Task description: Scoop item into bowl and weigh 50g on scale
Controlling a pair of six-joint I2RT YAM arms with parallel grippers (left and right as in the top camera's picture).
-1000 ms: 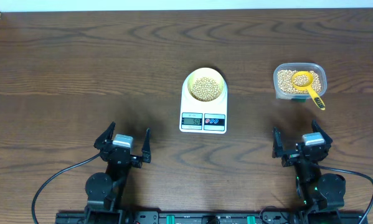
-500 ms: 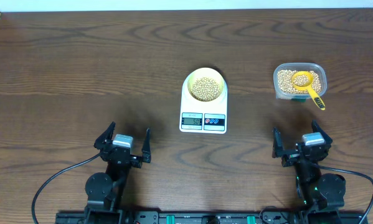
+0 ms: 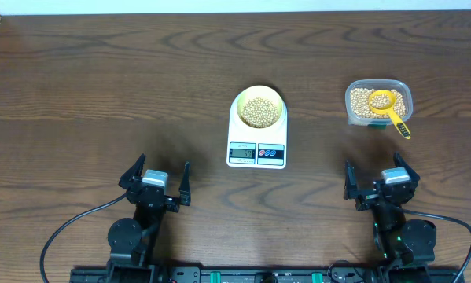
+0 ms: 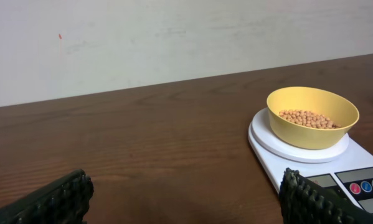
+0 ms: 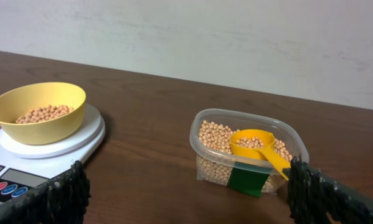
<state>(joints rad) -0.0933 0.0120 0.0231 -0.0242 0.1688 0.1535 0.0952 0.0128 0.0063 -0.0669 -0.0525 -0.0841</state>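
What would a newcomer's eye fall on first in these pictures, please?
The pale-yellow bowl of beans sitting on the white scale at the centre draws the eye first. To its right, a clear tub holds more beans with a yellow scoop lying in them. The left fingers and right fingers stand open and empty near the front.

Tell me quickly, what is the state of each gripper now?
Left gripper: open, holding nothing.
Right gripper: open, holding nothing.
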